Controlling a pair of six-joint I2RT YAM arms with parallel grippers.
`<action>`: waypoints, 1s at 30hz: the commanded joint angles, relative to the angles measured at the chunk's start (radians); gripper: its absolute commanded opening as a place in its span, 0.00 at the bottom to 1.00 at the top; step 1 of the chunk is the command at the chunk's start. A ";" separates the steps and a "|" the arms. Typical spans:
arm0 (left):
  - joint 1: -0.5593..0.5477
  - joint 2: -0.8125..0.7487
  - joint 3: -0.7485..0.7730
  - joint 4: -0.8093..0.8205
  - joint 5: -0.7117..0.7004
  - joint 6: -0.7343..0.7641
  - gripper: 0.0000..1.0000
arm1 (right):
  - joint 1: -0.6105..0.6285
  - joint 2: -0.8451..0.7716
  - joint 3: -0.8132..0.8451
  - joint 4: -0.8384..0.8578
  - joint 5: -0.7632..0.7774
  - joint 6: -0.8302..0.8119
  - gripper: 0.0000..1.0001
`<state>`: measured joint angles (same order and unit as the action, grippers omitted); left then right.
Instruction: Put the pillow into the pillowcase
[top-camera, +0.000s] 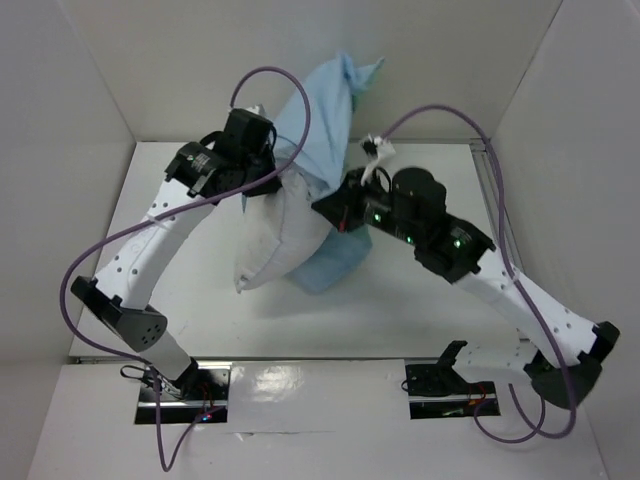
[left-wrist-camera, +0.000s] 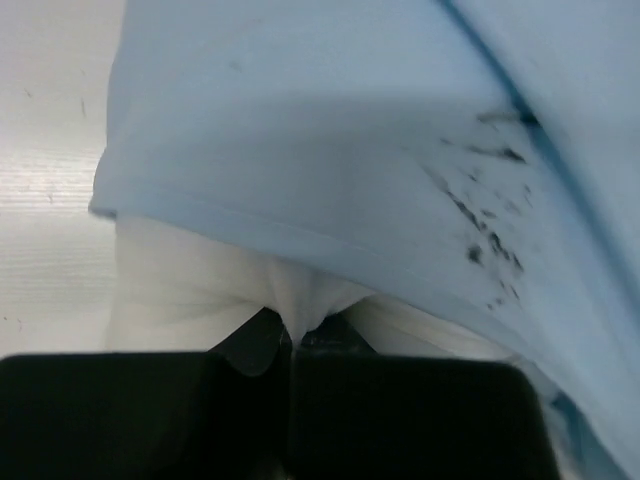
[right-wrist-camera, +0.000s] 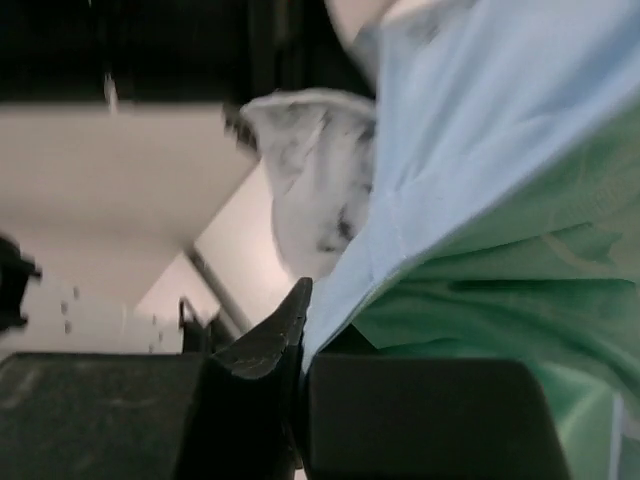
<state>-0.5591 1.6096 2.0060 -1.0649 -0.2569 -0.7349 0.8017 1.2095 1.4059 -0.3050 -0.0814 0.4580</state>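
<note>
The white pillow (top-camera: 275, 240) stands tilted in the middle of the table, its top end tucked under the light blue pillowcase (top-camera: 325, 110). The pillowcase rises toward the back wall, and a fold of it lies on the table beneath the pillow. My left gripper (top-camera: 272, 183) is shut on a pinch of the pillow's white fabric (left-wrist-camera: 293, 300), just below the pillowcase's blue hem (left-wrist-camera: 330, 150). My right gripper (top-camera: 338, 205) is shut on the pillowcase's edge (right-wrist-camera: 400, 250), blue on one face and green on the other. The pillow (right-wrist-camera: 310, 170) shows behind that edge.
White walls (top-camera: 90, 90) close in the table on the left, back and right. A metal rail (top-camera: 492, 190) runs along the right side. Purple cables (top-camera: 100, 260) loop off both arms. The arm bases (top-camera: 185, 385) sit at the near edge.
</note>
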 joint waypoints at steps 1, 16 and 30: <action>-0.039 0.070 -0.079 0.207 -0.082 -0.067 0.00 | 0.094 -0.128 -0.204 -0.028 -0.073 0.145 0.00; -0.255 0.271 -0.010 0.225 0.140 0.046 0.36 | 0.143 -0.392 -0.133 -0.673 0.499 0.347 0.78; -0.158 -0.118 -0.205 0.117 0.321 0.267 0.00 | 0.134 -0.007 0.163 -0.678 0.615 0.139 0.86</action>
<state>-0.7963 1.6047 1.8694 -0.9661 0.0845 -0.4759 0.9356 1.1049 1.5097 -0.9874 0.5003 0.6910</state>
